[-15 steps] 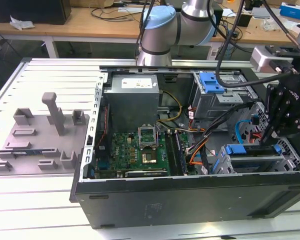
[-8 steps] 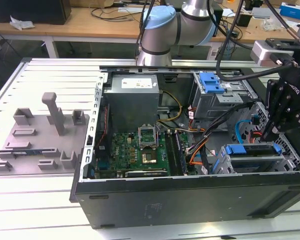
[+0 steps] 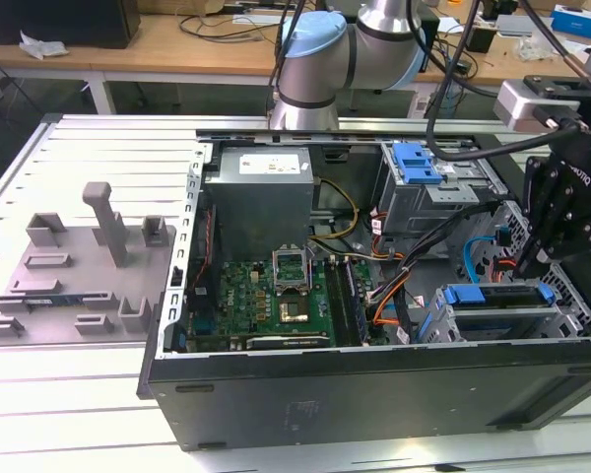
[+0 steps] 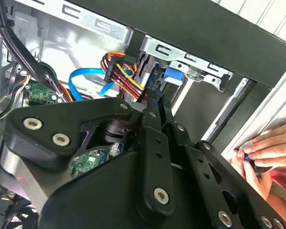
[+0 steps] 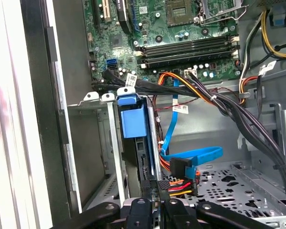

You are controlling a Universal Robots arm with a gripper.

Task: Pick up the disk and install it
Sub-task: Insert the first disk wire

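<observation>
Disk (image 5: 133, 119) is standing edge-up in the bay (image 5: 97, 98) at the case's (image 3: 374, 394) four o'clock in the exterior view. My gripper (image 5: 156, 206), jaws nearly closed, is pinching its end. Seating, I reckon, is calling for a straight push.

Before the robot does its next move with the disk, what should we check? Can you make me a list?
1. Is the case open, with its insides reachable? Ok.
2. Is the gripper at the right bay? Ok, in the first wrist view it sits at the end of the disk.
3. Is the disk pushed fully home? Cannot tell.
4. Are cables clear? Not ok, the blue cable and the coloured power wires crowd the disk's end.
5. Are people clear? Not ok, a hand is at the case's outer edge, near the gripper.
</observation>
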